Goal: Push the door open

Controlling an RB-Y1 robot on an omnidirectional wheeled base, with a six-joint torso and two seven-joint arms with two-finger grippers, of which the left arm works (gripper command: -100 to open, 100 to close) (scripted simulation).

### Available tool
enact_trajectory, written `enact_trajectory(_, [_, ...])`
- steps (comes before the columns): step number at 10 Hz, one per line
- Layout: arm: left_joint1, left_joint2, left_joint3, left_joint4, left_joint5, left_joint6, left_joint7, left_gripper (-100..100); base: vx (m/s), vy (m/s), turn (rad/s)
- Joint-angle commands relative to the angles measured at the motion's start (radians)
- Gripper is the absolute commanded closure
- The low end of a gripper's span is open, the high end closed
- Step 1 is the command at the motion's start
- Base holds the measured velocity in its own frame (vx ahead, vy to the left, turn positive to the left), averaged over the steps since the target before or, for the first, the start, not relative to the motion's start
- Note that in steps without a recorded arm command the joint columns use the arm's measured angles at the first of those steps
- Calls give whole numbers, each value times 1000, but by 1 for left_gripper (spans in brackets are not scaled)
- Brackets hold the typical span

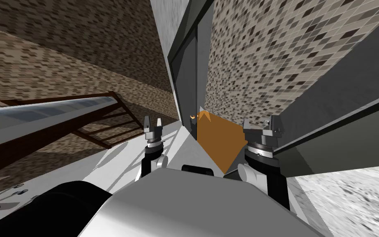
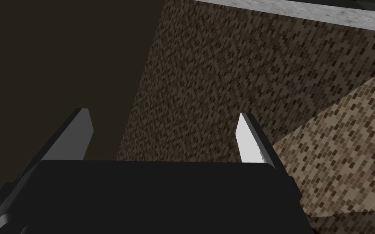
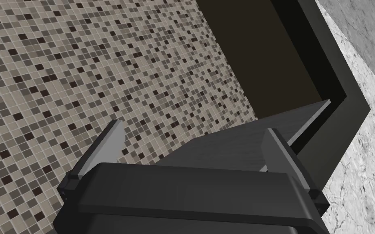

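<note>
The dark grey door stands ajar straight ahead, its edge turned toward me, with a small handle low on it. An orange floor and a mosaic tile wall show through the gap. My right gripper is open beside the dark door frame, to the right of the gap. In the right wrist view its fingers hold nothing, and a dark grey slab runs ahead between them toward the frame. My left gripper is open left of the door, empty.
A dark wooden frame with a long shiny panel stands at the left. A brown mosaic wall rises behind it. A grey marbled wall flanks the door frame on the right.
</note>
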Motion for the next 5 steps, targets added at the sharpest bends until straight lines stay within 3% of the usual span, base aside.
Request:
enact_trajectory(1, [-14,8,-1,37,0,-4,2,-100,44,36,-143])
enact_trajectory(3, [-26,14,-2,68,0,-7,4,-100,75,75,-84])
enact_trajectory(4, [-40,21,-3,104,0,-11,6,-100,79,104,-146])
enact_trajectory(5, [-40,21,-3,104,0,-11,6,-100,75,85,-72])
